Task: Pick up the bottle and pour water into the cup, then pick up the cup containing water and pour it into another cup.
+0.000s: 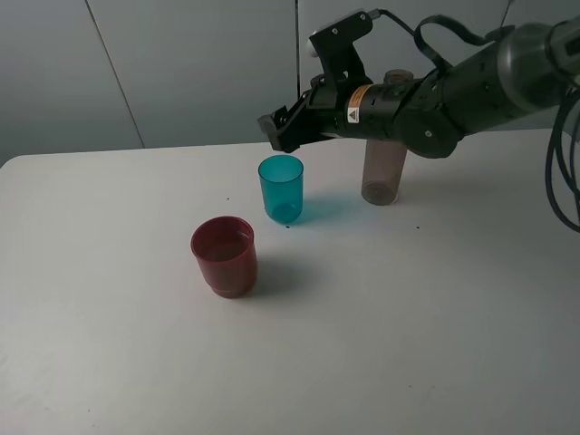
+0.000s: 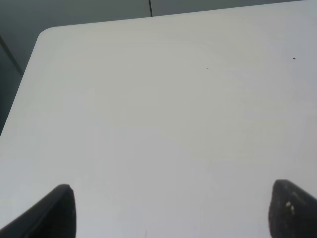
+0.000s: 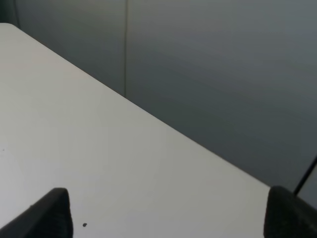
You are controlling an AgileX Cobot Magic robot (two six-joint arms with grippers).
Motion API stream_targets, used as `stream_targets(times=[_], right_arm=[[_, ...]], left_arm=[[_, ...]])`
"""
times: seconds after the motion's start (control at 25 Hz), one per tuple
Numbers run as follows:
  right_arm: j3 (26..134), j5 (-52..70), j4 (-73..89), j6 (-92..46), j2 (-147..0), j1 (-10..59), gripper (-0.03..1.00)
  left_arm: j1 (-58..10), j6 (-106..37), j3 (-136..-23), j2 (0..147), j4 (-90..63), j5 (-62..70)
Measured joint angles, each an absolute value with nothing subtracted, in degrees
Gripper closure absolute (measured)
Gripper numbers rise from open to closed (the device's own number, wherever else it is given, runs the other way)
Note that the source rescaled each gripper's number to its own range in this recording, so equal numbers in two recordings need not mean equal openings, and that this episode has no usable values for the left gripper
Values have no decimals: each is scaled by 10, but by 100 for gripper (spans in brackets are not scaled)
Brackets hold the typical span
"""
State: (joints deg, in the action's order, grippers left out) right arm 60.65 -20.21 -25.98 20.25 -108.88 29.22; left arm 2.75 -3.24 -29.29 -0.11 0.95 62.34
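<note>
My right gripper (image 1: 279,130) hangs above the teal cup (image 1: 281,188), its fingers (image 3: 47,213) apart and holding nothing. My left fingers (image 2: 54,210) are apart too. The bottle (image 1: 384,168) stands behind my arm; the red cup (image 1: 225,256) stands nearer on the counter (image 1: 408,317).

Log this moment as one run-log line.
right gripper: open, empty, above teal cup | bottle: upright on table | red cup: holds liquid

table (image 1: 109,362) front open, cups (image 1: 281,188) mid-table
</note>
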Motion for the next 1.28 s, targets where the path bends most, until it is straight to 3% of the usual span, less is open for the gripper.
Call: stream_targets(times=[0.16,0.32,0.64,0.84,1.28], right_arm=[[588,-39,-209,244,-1011,292,48],[563,125,-90,183,-935,286,48],[529,428,6,104,-767,162,48],[488,499,6,103,-607,99,48],[442,636,6,79,-216,93,48]], left_arm=[[28,-32,-293,-1,10,623],[28,-32,-293,-1,10,623],[28,-32,-293,-1,10,623],[28,-32,-293,-1,10,623],[28,-32,-293,-1,10,623]])
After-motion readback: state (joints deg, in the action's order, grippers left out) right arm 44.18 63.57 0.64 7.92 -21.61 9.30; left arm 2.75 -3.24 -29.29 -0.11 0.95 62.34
